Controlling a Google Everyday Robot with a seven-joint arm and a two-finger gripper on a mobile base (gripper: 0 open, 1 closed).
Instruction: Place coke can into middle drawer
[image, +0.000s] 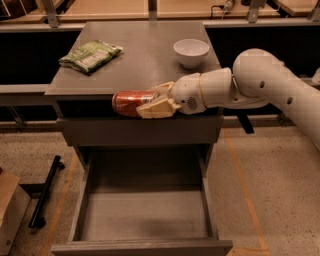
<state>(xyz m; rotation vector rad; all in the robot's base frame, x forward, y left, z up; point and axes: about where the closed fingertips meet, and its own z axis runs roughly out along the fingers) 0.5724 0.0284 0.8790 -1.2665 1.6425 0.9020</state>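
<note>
The red coke can (129, 102) lies on its side in my gripper (150, 103), held in the air just off the front edge of the cabinet top (140, 65). The gripper's cream fingers (156, 108) are shut on the can's right part. My white arm (260, 82) reaches in from the right. Below, the middle drawer (145, 215) stands pulled out, its flat grey floor bare. The can hangs above the drawer's rear part, in front of the dark gap above the closed grey drawer front (140, 131).
A green crisp bag (90, 55) lies at the cabinet top's left. A white bowl (191, 51) stands at its right rear. A black bar (45, 192) and a cardboard box (10, 210) lie on the floor at the left.
</note>
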